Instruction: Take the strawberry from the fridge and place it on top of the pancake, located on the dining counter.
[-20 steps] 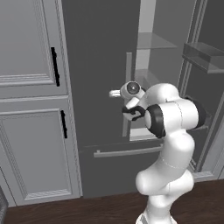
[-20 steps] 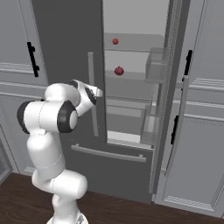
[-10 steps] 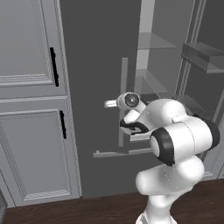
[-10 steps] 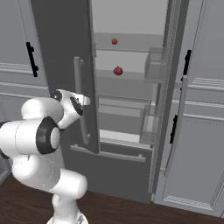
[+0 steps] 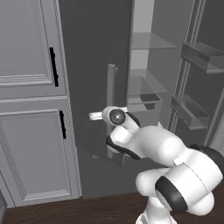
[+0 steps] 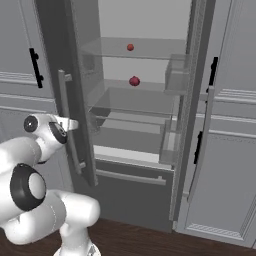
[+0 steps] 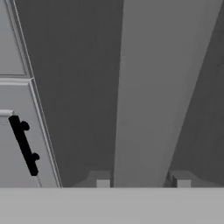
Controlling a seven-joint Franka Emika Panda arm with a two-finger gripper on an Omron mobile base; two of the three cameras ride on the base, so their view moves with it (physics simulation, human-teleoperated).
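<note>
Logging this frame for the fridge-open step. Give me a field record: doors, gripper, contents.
fridge: both doors open, glass shelves exposed
left door handle: pale bar, runs between the gripper's fingertips
gripper: jaws straddle the handle; contact cannot be told
strawberry: upper shelf, untouched
darker red fruit: shelf below the strawberry
cabinets: left of the fridge, closed, black handles
task stage: door being opened, berry not yet reached

No legible text, labels, brands or numbers anywhere (fridge [image 6: 125, 125] door and cabinets [image 5: 30, 109] checked).
</note>
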